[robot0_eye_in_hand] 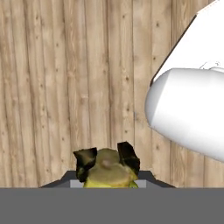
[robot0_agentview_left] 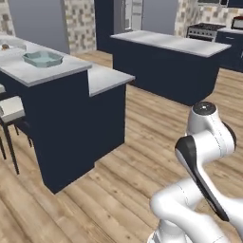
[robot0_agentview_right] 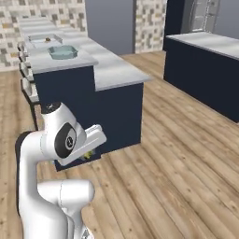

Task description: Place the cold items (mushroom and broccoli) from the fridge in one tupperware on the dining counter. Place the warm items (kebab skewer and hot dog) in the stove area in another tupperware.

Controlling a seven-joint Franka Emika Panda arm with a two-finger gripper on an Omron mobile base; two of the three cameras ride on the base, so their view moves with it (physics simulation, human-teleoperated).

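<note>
My gripper [robot0_eye_in_hand: 107, 157] is shut on a lumpy olive and yellow-green piece, the broccoli [robot0_eye_in_hand: 107, 173], with wooden floor behind it. From the right base view the broccoli [robot0_agentview_right: 87, 155] peeks out below the folded hand, low beside the dining counter [robot0_agentview_right: 109, 70]. A teal tupperware [robot0_agentview_left: 42, 58] [robot0_agentview_right: 63, 52] stands on that counter [robot0_agentview_left: 57, 72]. A paler tupperware [robot0_agentview_right: 44, 39] stands farther along it and holds a small brown thing too small to name. The kebab skewer and hot dog are out of view.
A dark island [robot0_agentview_left: 166, 42] stands across the wooden floor, with the stove [robot0_agentview_left: 204, 31] behind it at the far right. Stools [robot0_agentview_left: 10, 109] line the counter's left side. Open floor lies between counter and island.
</note>
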